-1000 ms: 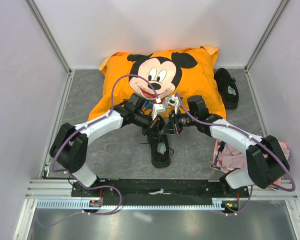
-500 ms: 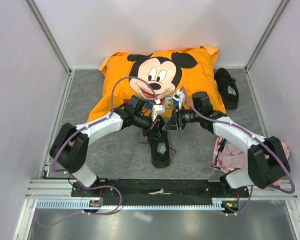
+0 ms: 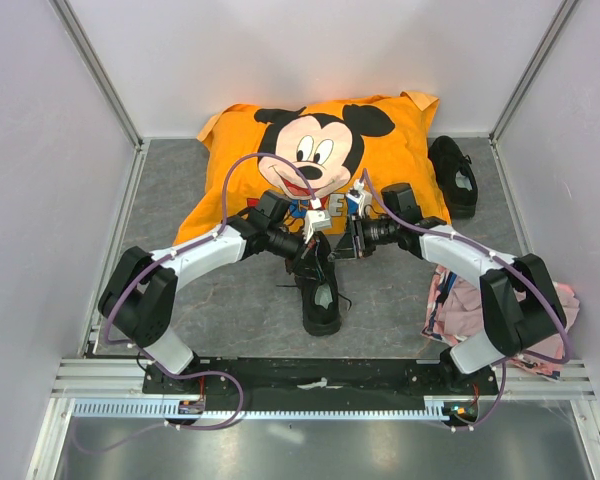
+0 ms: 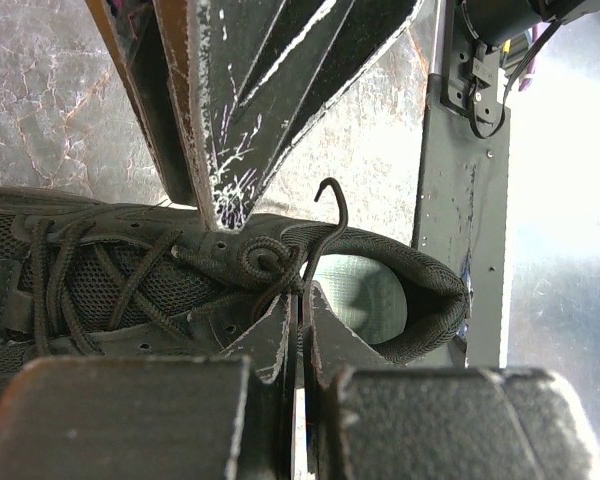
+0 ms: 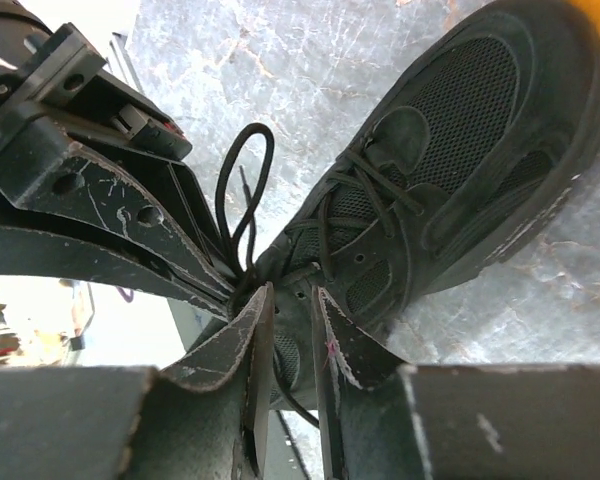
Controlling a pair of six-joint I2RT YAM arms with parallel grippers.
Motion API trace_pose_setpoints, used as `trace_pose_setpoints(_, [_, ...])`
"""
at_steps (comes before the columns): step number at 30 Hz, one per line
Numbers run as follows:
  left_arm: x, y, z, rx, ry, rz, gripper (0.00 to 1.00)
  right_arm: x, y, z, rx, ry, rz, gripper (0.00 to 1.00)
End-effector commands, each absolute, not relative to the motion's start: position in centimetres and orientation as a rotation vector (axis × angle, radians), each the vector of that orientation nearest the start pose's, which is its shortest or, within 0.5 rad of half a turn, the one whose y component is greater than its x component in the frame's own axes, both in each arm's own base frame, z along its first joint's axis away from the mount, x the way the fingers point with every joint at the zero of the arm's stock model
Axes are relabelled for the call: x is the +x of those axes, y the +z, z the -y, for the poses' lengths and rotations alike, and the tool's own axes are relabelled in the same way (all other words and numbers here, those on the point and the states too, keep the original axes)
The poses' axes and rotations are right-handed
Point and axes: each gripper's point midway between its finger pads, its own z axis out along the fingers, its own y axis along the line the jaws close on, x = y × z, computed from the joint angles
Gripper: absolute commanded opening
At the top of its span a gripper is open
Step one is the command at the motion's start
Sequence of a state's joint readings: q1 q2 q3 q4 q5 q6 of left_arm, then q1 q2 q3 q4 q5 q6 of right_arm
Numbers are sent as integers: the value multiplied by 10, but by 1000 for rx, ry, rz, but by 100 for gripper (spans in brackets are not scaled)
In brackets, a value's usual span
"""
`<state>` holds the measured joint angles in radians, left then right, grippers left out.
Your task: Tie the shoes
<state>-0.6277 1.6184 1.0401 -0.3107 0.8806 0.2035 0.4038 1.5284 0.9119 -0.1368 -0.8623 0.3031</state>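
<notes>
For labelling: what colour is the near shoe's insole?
The insole is pale grey-green; left wrist view shows it best.

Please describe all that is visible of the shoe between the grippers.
The shoe is a black low-top sneaker of mesh-like fabric, with a pale insole. It stands upright on the grey table, toe toward the orange pillow. Its lace rises in one loop. The left gripper is shut on a lace strand; the right gripper is at the eyelets.
</notes>
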Motion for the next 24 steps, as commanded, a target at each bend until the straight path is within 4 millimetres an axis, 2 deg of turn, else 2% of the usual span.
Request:
trace_pose_setpoints(1, [229, 121, 315, 1350, -1162, -1931, 2, 260, 145, -274, -553, 1453, -2275, 30])
trace_pose_setpoints(6, [230, 121, 315, 1352, -1157, -1928, 2, 254, 146, -279, -491, 1537, -2289, 33])
trace_pose_setpoints(16, [231, 123, 315, 1358, -1151, -1915, 2, 253, 132, -278, -444, 1534, -2345, 32])
trace_pose_setpoints(24, [232, 123, 315, 1359, -1144, -1913, 2, 244, 143, -285, -437, 1627, -2313, 33])
